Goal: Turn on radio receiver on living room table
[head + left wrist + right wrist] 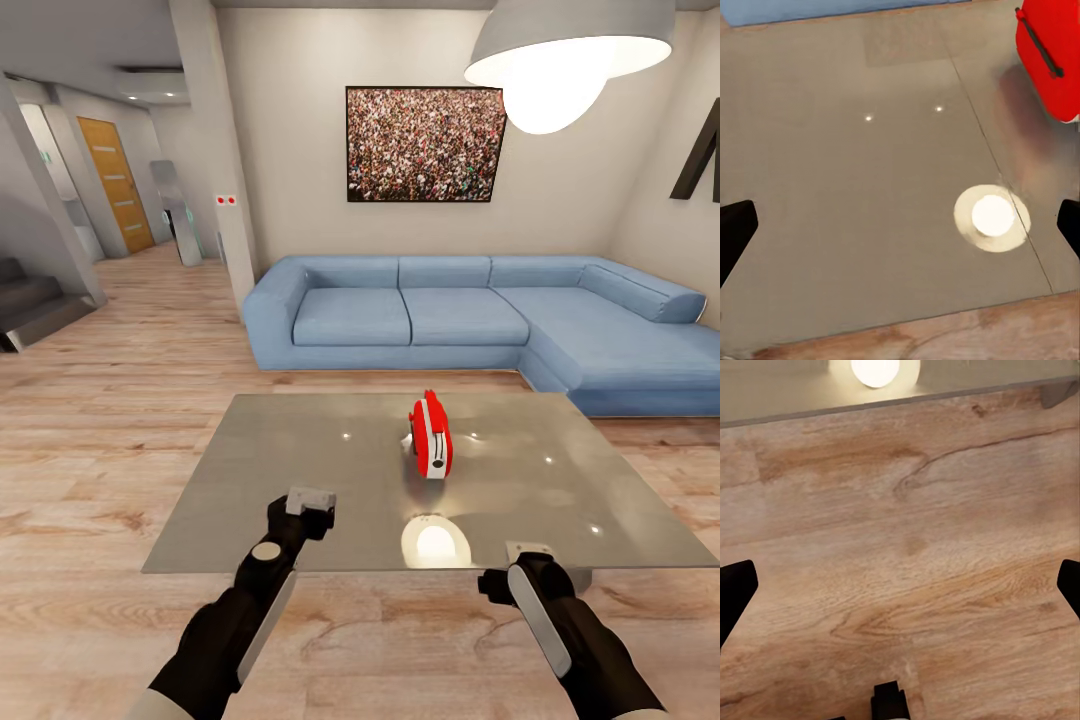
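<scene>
The red radio receiver [431, 437] with white end panels stands on edge near the middle of the glossy grey table [270, 470]. In the left wrist view the radio receiver [1054, 60] sits in one corner, a dark strip on its red body, above the table top [870, 187]. My left gripper [309, 503] hovers over the table's near edge, open [900, 232], with nothing between its fingertips [735, 232]. My right gripper [527, 558] hangs just off the near edge, open [900, 596] above the wood floor [915, 547]; the table edge [795, 397] shows beyond it.
A blue corner sofa [480, 320] runs behind and to the right of the table. A grey dome lamp [570, 50] hangs overhead and its glare shows on the table top. A crowd picture [425, 143] is on the white wall. A hallway with stairs [35, 300] opens at the left.
</scene>
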Tool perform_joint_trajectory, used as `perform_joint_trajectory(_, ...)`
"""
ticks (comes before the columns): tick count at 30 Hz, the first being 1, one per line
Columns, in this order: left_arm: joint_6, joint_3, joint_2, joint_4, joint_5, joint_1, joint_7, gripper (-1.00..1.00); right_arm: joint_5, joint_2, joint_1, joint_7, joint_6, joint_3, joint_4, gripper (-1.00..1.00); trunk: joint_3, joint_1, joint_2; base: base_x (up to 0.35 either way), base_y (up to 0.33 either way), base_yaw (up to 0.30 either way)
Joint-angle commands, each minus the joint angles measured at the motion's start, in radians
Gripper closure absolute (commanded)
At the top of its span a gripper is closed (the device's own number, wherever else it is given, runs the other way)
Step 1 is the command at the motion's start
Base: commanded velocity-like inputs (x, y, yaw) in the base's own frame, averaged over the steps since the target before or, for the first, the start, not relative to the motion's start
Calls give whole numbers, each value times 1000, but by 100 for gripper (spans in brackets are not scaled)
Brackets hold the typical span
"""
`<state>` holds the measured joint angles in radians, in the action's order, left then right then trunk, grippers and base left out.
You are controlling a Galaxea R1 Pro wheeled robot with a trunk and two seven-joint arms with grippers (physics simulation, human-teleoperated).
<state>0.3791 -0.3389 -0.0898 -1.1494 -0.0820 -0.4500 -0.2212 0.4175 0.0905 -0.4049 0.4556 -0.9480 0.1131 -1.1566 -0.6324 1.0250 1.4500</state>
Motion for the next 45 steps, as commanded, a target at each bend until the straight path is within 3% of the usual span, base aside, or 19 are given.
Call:
perform_joint_trajectory(1, -3, 0, 11, 14, 1, 10, 0, -100, 0, 0, 0, 0, 26, 0, 23, -100, 0, 0, 0, 0, 0, 0)
perform_joint_trajectory(13, -70, 1, 22, 140, 1, 16, 0, -100, 0, 0, 0, 0, 66, 0, 70, -100, 12, 0, 0, 0, 0, -64)
perform_joint_trajectory(21, -206, 1, 24, 287, 1, 22, -1, -100, -3, 1, 0, -1, 155, 0, 140, -100, 21, 0, 0, 0, 0, -43)
perform_joint_trajectory(30, -306, 1, 24, 430, 1, 22, 0, -100, -4, 2, 1, -2, 255, 2, 213, -100, 23, 0, 0, 0, 0, -3)
perform_joint_trajectory(45, -342, 1, 30, 458, -1, 22, 0, -100, -8, 3, 1, -60, 284, 2, 224, -100, 23, 0, 0, 0, 0, 0)
